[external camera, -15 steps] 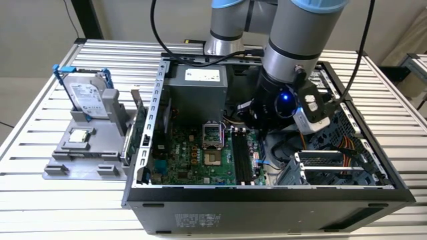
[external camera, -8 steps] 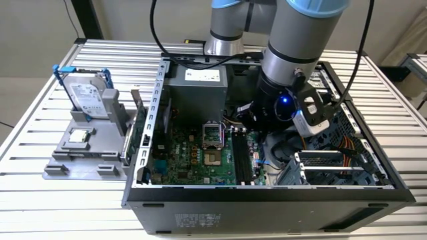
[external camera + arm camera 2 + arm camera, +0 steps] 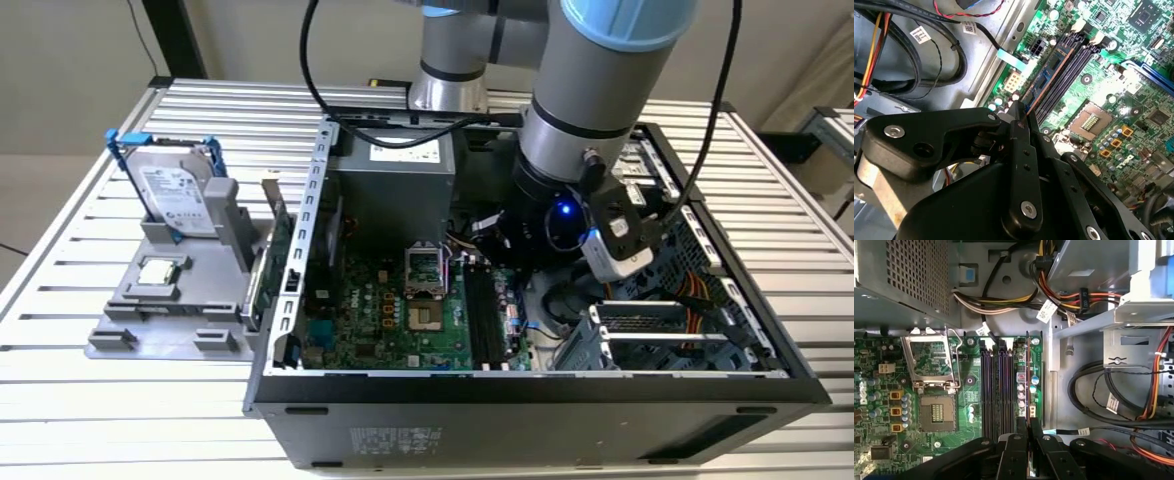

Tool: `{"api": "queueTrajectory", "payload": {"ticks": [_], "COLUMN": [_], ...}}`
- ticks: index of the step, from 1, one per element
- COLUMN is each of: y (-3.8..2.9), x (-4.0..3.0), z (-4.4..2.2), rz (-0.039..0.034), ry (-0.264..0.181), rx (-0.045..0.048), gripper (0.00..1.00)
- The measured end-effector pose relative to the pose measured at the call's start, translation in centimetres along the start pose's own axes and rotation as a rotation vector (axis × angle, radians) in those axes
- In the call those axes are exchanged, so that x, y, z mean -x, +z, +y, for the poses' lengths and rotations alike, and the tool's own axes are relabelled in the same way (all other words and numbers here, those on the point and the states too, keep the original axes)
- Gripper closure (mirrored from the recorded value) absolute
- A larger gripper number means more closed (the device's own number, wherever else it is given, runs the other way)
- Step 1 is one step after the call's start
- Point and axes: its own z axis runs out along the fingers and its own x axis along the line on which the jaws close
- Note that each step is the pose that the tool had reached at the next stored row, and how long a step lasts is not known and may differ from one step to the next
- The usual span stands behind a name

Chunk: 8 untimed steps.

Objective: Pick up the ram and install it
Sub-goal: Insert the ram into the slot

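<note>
Ram (image 3: 1046, 75) is held edge-on above the board beside the black slots (image 3: 1004, 385), mid-frame in both wrist views, with the gripper (image 3: 1028, 427) clenched on its end; picked up, seating looks unfinished.

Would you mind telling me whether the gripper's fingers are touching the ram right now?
Touching. In the second wrist view the gripper has its fingers closed on the ram's near end, the stick standing edge-on at the motherboard slots.

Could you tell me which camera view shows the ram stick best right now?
The second wrist view: the ram runs edge-on from the gripper along the outermost motherboard slot. The first wrist view shows its thin edge above the fingertips. The exterior view has the arm over that area.
</note>
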Motion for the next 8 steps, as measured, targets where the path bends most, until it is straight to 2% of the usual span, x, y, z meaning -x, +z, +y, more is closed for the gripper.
{"api": "queueTrajectory", "payload": {"ticks": [8], "y": [0.74], "x": [-0.1], "z": [-0.21], "rz": [0.0], "ry": [-0.004], "rx": [0.0], "gripper": [1.0]}}
